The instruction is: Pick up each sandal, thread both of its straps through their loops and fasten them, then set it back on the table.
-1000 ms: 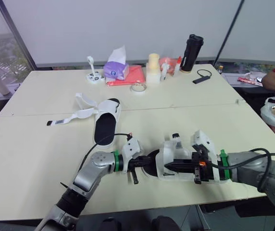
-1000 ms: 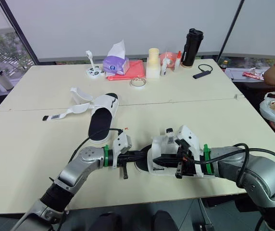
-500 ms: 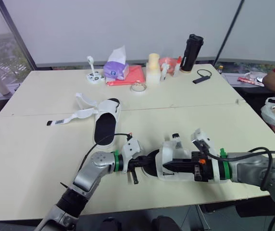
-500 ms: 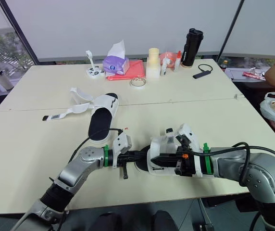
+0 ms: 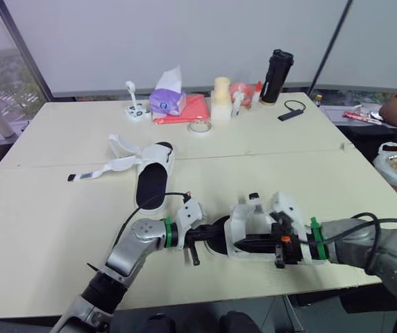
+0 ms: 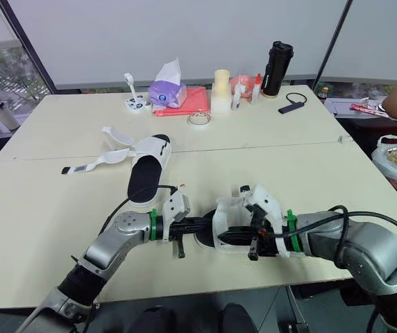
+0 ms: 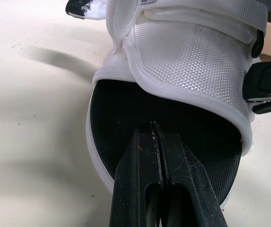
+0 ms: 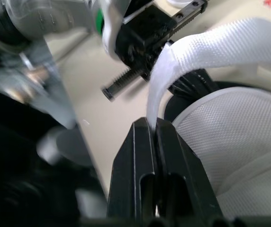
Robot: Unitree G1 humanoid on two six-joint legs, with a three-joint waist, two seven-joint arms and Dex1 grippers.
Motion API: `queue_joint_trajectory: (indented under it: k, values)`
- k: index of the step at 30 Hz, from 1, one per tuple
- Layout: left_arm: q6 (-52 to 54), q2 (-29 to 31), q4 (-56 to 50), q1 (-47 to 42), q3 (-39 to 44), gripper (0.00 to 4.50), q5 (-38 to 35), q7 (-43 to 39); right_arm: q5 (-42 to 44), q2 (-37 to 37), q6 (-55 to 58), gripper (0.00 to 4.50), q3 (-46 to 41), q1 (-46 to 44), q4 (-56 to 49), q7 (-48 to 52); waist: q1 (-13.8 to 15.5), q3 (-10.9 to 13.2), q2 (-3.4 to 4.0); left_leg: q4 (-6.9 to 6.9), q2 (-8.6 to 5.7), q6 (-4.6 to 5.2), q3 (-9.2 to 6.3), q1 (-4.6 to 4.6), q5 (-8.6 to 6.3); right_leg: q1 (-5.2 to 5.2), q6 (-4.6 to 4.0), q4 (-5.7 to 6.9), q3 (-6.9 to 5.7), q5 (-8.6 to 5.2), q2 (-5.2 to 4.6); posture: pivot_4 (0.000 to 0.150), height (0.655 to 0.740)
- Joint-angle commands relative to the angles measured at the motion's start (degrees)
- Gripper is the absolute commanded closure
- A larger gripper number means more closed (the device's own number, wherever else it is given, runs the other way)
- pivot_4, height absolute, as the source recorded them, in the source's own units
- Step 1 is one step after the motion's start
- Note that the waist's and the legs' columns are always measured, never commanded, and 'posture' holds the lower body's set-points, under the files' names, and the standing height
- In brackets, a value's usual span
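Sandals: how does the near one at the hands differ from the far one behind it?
The near sandal lies crosswise, with the shut left hand on its footbed and the right hand pinching its strap; the far sandal lies lengthwise, untouched. The near sandal's upper is folded over the footbed; the far sandal's straps are splayed open. Both are white with black footbeds.

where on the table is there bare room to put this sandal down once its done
Widest bare stretch: front left of the table, between the open sandal and the near edge. Also bare right of centre, between the seam and the near sandal. Crowded along the back: tissues, tape roll, bottle.
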Motion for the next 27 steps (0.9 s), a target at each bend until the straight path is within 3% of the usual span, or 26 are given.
queue_joint_trajectory:
  k: [1, 5, 11, 17, 27]
  values:
    - [4.1, 2.0, 4.7, 3.4, -2.0, 4.5, 2.9, 0.5, -12.7, -3.6, -6.6, 4.48, 5.6, 1.1, 1.7, 0.9, 0.0, -0.1, -0.12, 0.0, 0.0, 0.0, 0.01, 0.03, 0.0, 0.03, -0.01, -0.01, 0.0, -0.01, -0.01, 0.15, 0.74]
    - [4.0, 2.1, 4.7, 3.4, -2.1, 4.5, 2.9, 0.5, -19.4, -4.1, -11.9, 4.48, 7.6, 1.4, 3.3, 1.0, 0.0, -0.2, -0.27, -0.02, 0.01, -0.01, 0.03, 0.12, -0.01, 0.11, -0.02, -0.04, 0.01, -0.01, -0.04, 0.15, 0.74]
    - [3.8, 2.0, 5.0, 3.2, -2.2, 4.5, 2.9, 0.4, -10.7, 2.6, -5.8, 4.48, -1.0, -0.6, 4.2, -0.4, 0.1, -0.3, -0.32, -0.07, 0.05, -0.01, 0.04, 0.08, -0.01, 0.07, -0.02, -0.03, 0.04, 0.0, -0.1, 0.15, 0.74]
    - [3.6, 1.8, 5.6, 2.8, -2.2, 4.5, 3.0, 0.4, -15.2, 2.0, -7.6, 4.48, 0.8, 1.4, 3.9, 0.4, 0.1, -0.3, -0.32, -0.07, 0.08, -0.01, 0.02, 0.08, -0.01, 0.07, -0.06, -0.03, 0.08, 0.0, -0.13, 0.15, 0.74]
    - [3.6, 1.8, 5.7, 2.6, -2.2, 4.5, 3.0, 0.5, -15.1, -0.5, -7.2, 4.48, 3.5, 4.8, 0.6, 5.9, 0.2, -0.3, -0.31, -0.09, 0.07, -0.01, 0.03, 0.08, -0.01, 0.08, -0.06, -0.06, 0.08, -0.01, -0.12, 0.15, 0.74]
